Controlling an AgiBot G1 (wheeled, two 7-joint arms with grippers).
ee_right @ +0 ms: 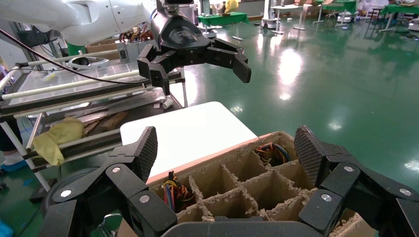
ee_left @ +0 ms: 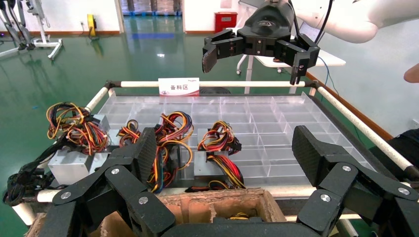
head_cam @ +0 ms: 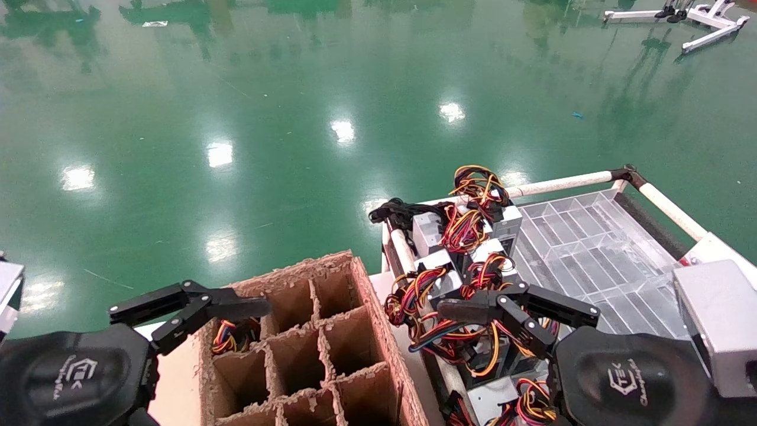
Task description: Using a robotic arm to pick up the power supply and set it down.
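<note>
Right gripper (head_cam: 502, 316) wide open, empty, above the tray's wire clutter.
Power supply (head_cam: 434, 269) lies just beyond its fingertips, untouched.

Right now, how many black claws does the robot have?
2. The left gripper hangs open over the left edge of the cardboard box; the right gripper hangs open over the wired power supplies on the clear tray.

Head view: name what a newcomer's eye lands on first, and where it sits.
The tangle of red, orange and yellow wires on the grey power supplies piled in the clear tray, centre-right. Over them hangs the open right gripper; the open left gripper hovers by the cardboard divider box at lower centre, against a glossy green floor.
</note>
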